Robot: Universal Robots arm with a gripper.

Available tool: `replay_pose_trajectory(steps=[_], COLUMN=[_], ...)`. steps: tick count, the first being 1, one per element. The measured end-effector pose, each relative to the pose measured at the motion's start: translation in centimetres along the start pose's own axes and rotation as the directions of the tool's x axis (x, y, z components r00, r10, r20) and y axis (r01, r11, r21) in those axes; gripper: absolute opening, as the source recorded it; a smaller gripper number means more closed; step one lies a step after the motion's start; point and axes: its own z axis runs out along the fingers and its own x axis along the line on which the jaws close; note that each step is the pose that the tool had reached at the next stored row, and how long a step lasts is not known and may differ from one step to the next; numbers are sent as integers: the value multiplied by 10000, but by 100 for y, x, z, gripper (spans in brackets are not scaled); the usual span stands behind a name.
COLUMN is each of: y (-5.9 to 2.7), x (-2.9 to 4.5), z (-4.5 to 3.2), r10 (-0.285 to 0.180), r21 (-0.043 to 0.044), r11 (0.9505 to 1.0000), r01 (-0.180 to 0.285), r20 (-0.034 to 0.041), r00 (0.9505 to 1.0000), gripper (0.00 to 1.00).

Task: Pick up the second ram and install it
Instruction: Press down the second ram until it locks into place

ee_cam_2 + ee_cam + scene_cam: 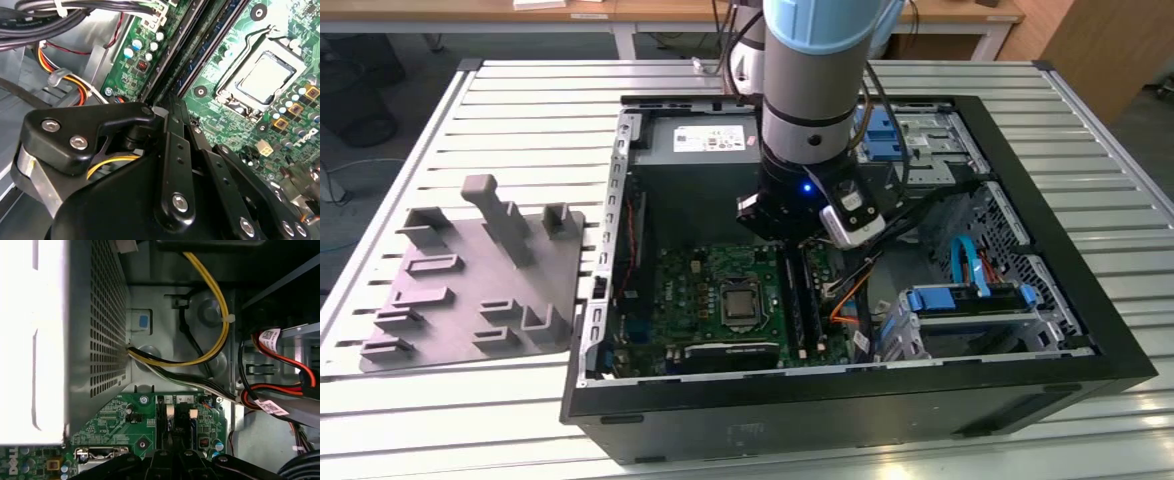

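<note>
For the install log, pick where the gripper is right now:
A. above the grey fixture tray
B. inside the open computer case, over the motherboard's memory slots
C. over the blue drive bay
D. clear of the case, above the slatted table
B: in the exterior view the gripper hangs inside the open computer case, just above the motherboard by its long black slots.

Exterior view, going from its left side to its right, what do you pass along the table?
Grey fixture tray → green motherboard inside the open computer case → black memory slots under the arm's gripper → blue-handled drive bay.
</note>
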Motion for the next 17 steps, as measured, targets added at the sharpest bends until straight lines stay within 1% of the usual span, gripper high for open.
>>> replay_pose_trajectory(steps=[1, 4, 5, 6, 7, 8, 9, 10, 14, 17], y=[-1, 2, 3, 6, 8, 5, -1, -18, -162, -264], x=[1, 0, -1, -2, -4, -4, -4, -4, -7, -10], z=[16, 18, 6, -16, -44, -71, -76, -76, -78, -78], r10=[0, 1, 0, 1, 1, -1, -2, -2, -3, -7], r21=[5, 11, 2, -32, -44, -22, -17, -19, 15, 88], r11=[10000, 10000, 10000, 10000, 10000, 10000, 10000, 10000, 10000, 10000], r01=[0, -1, 0, -1, -1, 1, 2, 2, 3, 6], r20=[-2, -3, 7, 26, 30, 25, 24, 24, 25, 26], r00=[10000, 10000, 10000, 10000, 10000, 10000, 10000, 10000, 10000, 10000], gripper=[10, 10, 10, 10, 10, 10, 10, 10, 10, 10])
